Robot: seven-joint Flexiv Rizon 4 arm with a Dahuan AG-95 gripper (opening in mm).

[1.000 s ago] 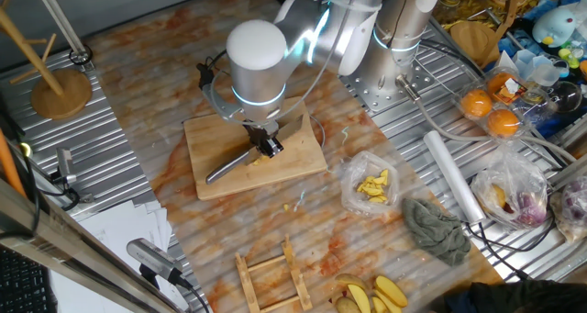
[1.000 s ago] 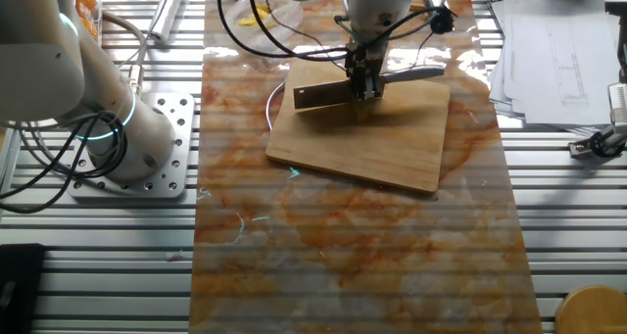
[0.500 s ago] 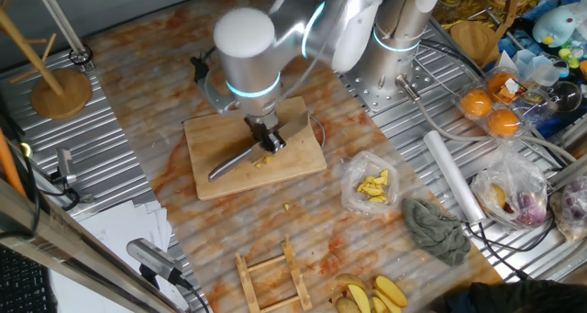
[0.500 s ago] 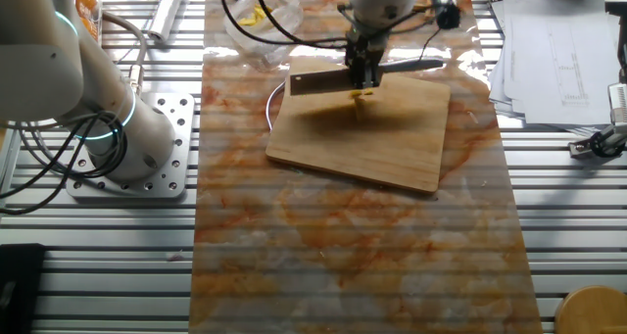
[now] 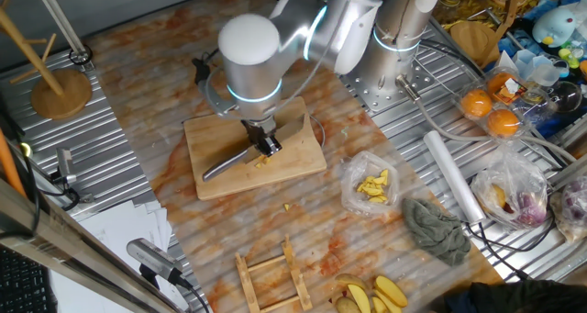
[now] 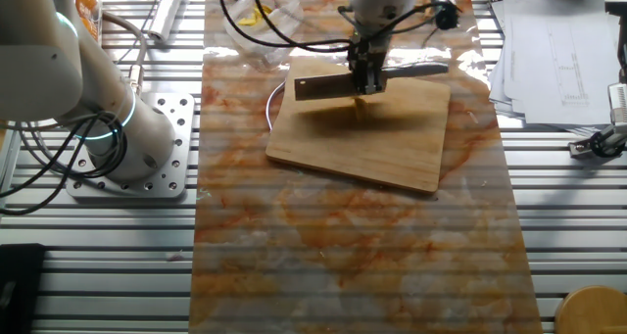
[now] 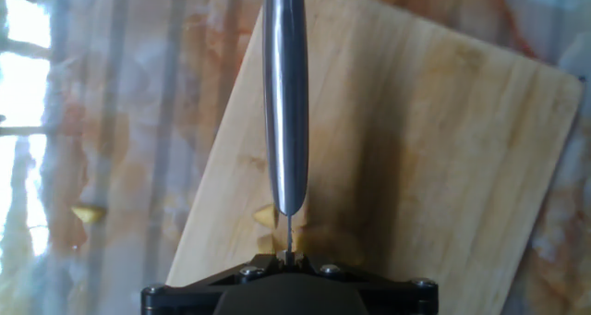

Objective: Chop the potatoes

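My gripper (image 5: 266,146) is shut on a knife (image 6: 323,87) and holds it just above the wooden cutting board (image 5: 220,177). The blade hangs edge-down, and the silver handle (image 5: 225,164) sticks out to the side. Small pale-yellow potato chunks (image 5: 260,161) lie on the board right under the blade. They also show in the other fixed view (image 6: 360,105) and in the hand view (image 7: 266,215), beside the handle (image 7: 285,93). One chunk (image 7: 90,213) lies off the board on the table; it also shows in the fixed view (image 5: 287,206).
A clear bag of bright yellow pieces (image 5: 371,186), a grey cloth (image 5: 436,229), a white roll (image 5: 452,175) and yellow wedges (image 5: 371,295) lie to the right of the board. A small wooden rack (image 5: 271,274) is in front. A second arm's base (image 6: 127,138) stands beside the mat.
A second ago the blade was down on the board. It rose a little, and now it hangs over the potato chunks.
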